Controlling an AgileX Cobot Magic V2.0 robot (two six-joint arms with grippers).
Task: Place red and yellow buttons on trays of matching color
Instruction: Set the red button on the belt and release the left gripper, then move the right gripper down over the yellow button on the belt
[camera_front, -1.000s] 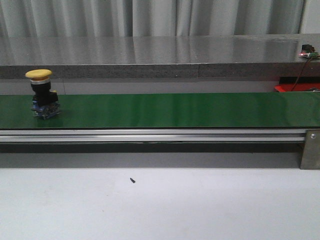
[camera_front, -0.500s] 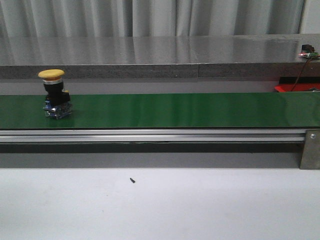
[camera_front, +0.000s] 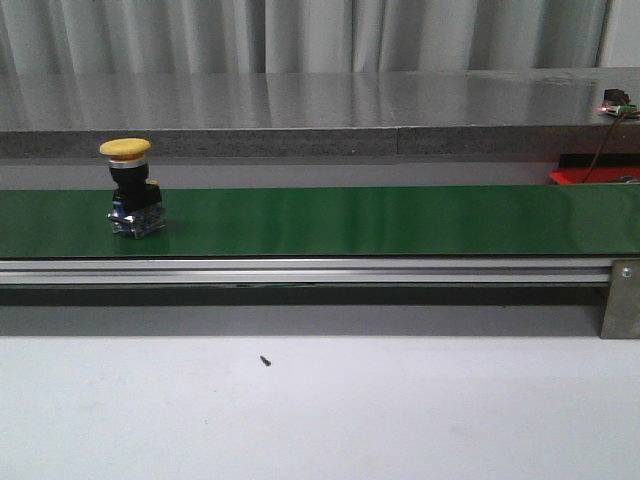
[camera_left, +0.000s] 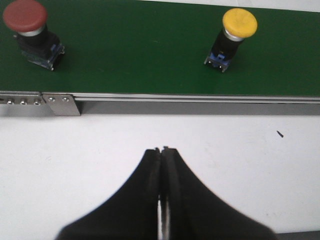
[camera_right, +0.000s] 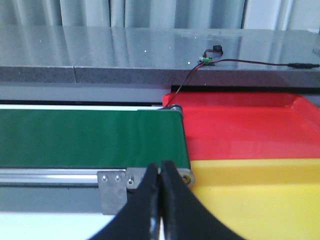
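Now I'm watching the yellow button (camera_front: 130, 187) riding rightward along the green belt (camera_front: 400, 220) toward the trays; both grippers, left (camera_left: 162, 150) and right (camera_right: 160, 167), are waiting clenched empty.

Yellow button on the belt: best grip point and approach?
Grip the yellow button on its black neck under the mushroom cap, fingers coming in from above and straddling it. It stands upright on the green belt; the cap overhangs, so it should resist slipping out.
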